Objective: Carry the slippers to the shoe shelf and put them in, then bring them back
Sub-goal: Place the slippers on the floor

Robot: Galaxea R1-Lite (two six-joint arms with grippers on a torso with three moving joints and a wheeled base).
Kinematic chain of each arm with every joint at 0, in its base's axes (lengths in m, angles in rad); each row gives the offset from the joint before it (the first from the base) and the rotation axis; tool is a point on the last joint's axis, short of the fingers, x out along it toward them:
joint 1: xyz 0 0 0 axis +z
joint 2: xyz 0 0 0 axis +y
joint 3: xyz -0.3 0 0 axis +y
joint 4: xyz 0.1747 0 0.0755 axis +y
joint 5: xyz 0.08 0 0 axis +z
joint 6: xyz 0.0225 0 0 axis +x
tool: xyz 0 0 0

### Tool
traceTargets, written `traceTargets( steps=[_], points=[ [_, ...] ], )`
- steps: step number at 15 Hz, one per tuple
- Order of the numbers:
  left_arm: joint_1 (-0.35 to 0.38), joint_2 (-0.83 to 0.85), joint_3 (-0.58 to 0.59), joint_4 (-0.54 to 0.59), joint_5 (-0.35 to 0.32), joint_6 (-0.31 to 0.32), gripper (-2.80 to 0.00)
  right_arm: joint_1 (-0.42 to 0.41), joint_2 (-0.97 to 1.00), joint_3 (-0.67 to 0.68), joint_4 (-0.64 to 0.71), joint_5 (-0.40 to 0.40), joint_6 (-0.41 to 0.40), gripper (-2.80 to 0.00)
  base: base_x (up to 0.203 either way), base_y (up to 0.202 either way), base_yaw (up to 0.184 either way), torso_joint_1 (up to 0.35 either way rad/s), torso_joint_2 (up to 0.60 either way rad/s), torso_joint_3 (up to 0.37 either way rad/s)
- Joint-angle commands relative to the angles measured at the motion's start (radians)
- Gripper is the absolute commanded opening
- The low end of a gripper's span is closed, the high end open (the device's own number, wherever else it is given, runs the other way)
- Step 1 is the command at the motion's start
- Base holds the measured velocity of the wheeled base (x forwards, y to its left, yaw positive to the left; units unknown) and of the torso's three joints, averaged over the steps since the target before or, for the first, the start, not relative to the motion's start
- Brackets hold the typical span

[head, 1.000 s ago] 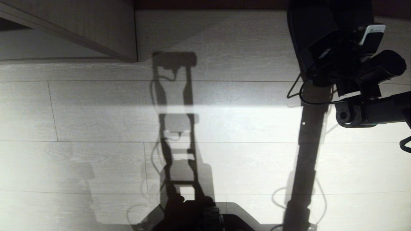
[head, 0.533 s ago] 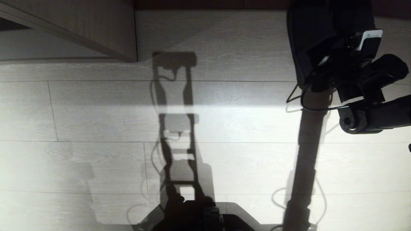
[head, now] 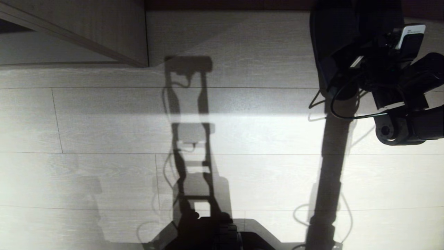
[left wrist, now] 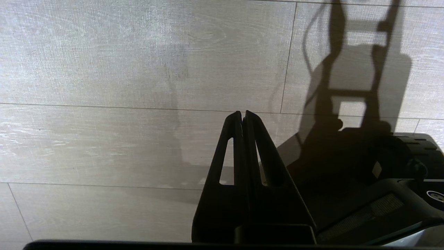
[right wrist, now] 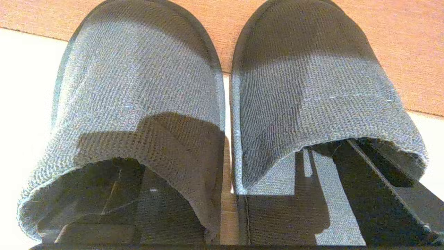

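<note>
Slippers [right wrist: 222,114] side by side; right tool [right wrist: 222,239] spread wide inside openings.

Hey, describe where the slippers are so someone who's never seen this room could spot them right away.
Look at the pale floor where it meets the reddish-brown board. The slippers lie there side by side, rounded toes pointing at that board, directly in front of the right gripper, whose fingers reach into their open backs. They are flat, backless and blue-grey woven fabric, the only footwear in view.

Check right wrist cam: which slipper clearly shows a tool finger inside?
The slipper with the pale stitch line across its upper: a dark finger runs under its edge. The other slipper's opening is too dark.
</note>
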State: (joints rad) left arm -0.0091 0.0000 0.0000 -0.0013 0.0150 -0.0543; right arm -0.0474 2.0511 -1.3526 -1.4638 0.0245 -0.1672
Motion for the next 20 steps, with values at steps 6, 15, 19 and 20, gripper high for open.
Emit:
traceTargets(
  steps=[6, 15, 19, 20],
  points=[
    [0.000, 0.000, 0.000, 0.000, 0.000, -0.001, -2.80, -0.001, -0.051, 0.055, 0.004, 0.010, -0.013, 0.00, 0.000, 0.000, 0.000, 0.000, 0.00, 0.000],
    [0.000, 0.000, 0.000, 0.000, 0.000, -0.001, -2.80, 0.000, -0.188, 0.238, 0.033, 0.039, -0.018, 0.00, 0.000, 0.000, 0.000, 0.000, 0.00, 0.000],
    [0.000, 0.000, 0.000, 0.000, 0.000, -0.001, -2.80, 0.000, -0.244, 0.334, 0.031, 0.054, -0.027, 0.00, 0.000, 0.000, 0.000, 0.000, 0.00, 0.000],
    [0.000, 0.000, 0.000, 0.000, 0.000, -0.001, -2.80, 0.000, -0.263, 0.360, 0.031, 0.057, -0.032, 0.00, 0.000, 0.000, 0.000, 0.000, 0.00, 0.000]
  ],
)
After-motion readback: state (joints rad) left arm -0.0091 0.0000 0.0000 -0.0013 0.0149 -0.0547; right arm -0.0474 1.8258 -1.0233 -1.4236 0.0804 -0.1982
